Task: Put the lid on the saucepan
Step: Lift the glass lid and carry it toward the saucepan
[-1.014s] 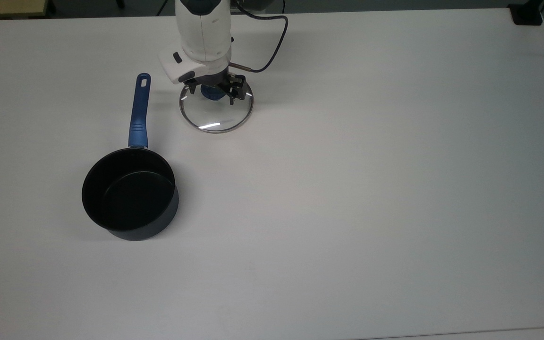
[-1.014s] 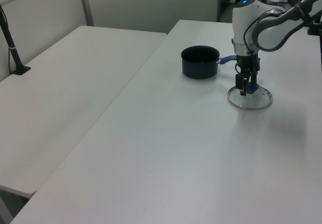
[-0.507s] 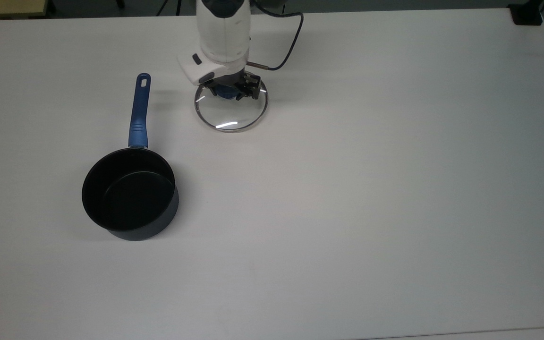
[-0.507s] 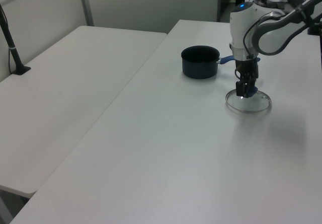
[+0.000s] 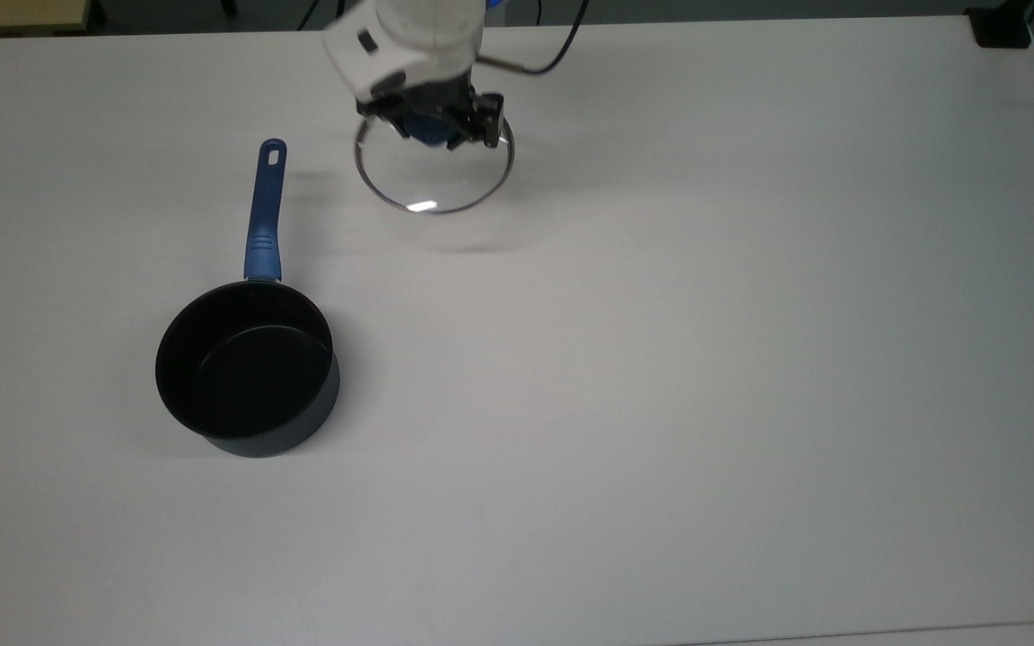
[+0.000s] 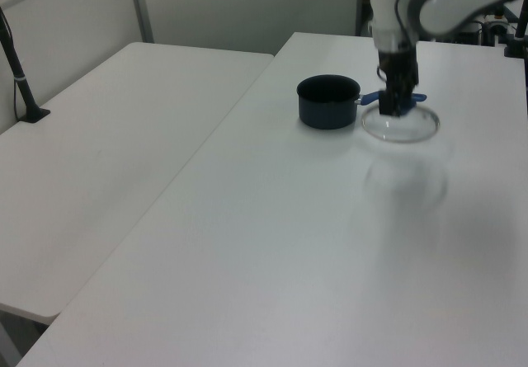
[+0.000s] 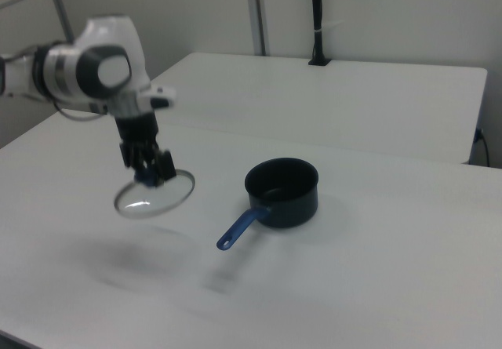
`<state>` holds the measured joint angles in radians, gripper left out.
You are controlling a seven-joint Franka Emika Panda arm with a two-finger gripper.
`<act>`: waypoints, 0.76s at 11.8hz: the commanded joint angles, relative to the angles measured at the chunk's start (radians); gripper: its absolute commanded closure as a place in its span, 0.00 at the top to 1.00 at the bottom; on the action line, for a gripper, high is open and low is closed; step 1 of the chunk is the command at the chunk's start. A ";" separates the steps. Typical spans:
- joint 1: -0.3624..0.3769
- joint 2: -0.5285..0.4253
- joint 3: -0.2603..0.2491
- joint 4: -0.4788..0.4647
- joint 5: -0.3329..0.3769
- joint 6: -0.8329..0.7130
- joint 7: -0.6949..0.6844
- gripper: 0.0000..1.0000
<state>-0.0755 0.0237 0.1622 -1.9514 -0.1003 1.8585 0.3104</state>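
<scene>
The hand (image 5: 434, 121) is clamped on the blue knob of the lid (image 5: 432, 175), holding it above the desk (image 5: 705, 359) near its far edge. The saucepan (image 5: 246, 370) sits well apart.

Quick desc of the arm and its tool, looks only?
White glossy arm with grey joint rings and rounded housings. A small dark button sits on the wrist housing. The black two-finger tool is blocky, and a dark cable loops off beside it.
</scene>
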 commanded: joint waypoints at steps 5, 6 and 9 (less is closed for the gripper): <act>-0.114 0.261 -0.012 0.586 0.004 -0.174 -0.017 0.39; -0.140 0.309 -0.012 0.642 -0.016 -0.161 -0.019 0.39; -0.167 0.412 -0.064 0.684 -0.061 0.035 -0.016 0.39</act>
<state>-0.2449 0.3536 0.1464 -1.3335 -0.1365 1.7947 0.3010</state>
